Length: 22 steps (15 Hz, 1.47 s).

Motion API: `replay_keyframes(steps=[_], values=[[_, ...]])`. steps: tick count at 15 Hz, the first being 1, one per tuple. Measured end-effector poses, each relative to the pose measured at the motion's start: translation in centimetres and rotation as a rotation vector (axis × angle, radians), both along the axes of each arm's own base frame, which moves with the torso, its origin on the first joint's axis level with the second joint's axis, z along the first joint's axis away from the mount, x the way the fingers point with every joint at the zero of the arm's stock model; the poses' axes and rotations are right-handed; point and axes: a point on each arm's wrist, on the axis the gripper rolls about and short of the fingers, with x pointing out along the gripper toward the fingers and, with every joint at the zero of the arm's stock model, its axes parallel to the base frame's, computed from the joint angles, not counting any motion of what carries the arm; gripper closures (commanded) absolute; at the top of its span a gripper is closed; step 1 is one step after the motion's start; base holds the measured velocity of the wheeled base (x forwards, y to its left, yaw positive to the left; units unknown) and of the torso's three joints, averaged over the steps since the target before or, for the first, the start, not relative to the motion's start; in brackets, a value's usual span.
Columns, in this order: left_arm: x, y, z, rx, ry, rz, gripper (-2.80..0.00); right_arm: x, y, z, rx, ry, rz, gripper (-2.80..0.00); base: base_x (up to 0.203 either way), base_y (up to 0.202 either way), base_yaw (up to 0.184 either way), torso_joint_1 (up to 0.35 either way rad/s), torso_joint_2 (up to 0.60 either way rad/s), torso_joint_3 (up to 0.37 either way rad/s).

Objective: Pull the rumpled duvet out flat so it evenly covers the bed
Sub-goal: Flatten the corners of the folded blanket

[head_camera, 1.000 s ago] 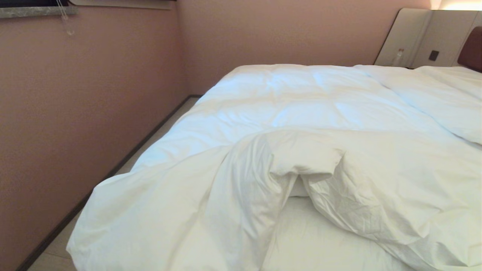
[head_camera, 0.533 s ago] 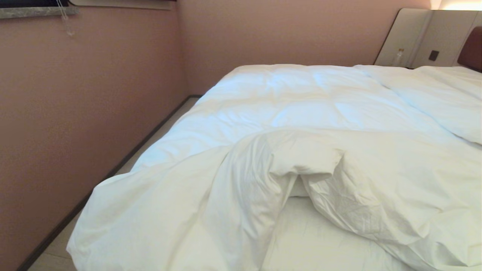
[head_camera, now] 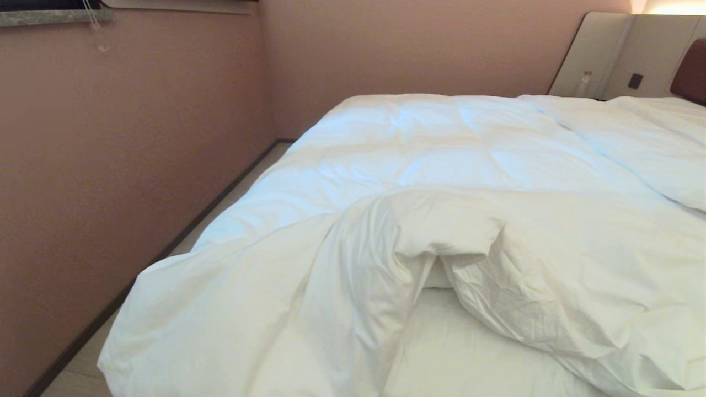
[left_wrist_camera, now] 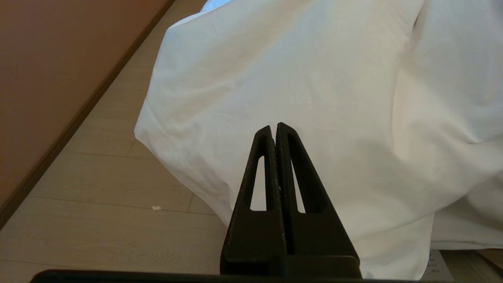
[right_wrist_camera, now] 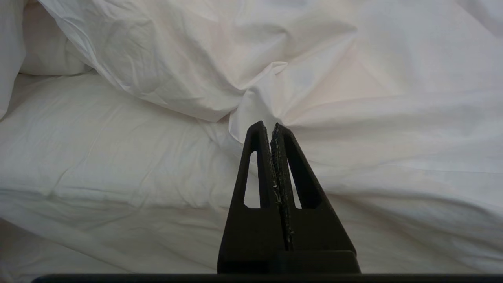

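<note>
Head view shows you the duvet [head_camera: 441, 182] bunched back on the bed [head_camera: 469, 353], its near-left corner overhanging. Your left gripper [left_wrist_camera: 275, 127] and right gripper [right_wrist_camera: 271, 127] are pinched closed, holding nothing.

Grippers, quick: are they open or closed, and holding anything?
Left gripper: closed, holding nothing, by the duvet.
Right gripper: closed, holding nothing.

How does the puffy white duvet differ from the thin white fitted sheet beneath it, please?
The puffy white duvet is thick and heaped in rumpled folds; the thin white fitted sheet lies flat on the mattress. The duvet spreads over most of the bed and hangs over its corner; the sheet shows only where the duvet is folded back near the foot. Both are plain white cloth.
</note>
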Motion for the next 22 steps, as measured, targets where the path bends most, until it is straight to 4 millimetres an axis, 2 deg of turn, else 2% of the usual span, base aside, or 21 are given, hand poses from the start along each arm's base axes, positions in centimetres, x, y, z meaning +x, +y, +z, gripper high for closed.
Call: replay_keyframes(steps=[5,8,15,22], values=[[0.0,0.0,-0.02,-0.018,0.002,0.001,0.0,0.0,0.0,0.01,0.0,-0.001,0.001,0.0,-0.013,0.0,0.0,0.002,0.0,0.0],[0.01,0.0,-0.05,-0.022,0.004,0.002,0.0,0.0,0.0,0.0,0.0,0.0,0.001,0.0,-0.155,0.0,0.004,0.0,0.0,0.005],[0.02,0.0,-0.05,-0.024,0.004,0.003,0.0,0.0,0.0,0.0,0.0,0.0,0.0,0.0,0.0,0.0,0.0,0.0,0.0,0.0],[0.03,0.06,-0.1,-0.095,0.01,0.033,0.0,0.0,0.0,0.01,0.0,-0.001,0.0,0.0,0.0,0.0,0.0,0.0,0.0,0.0]])
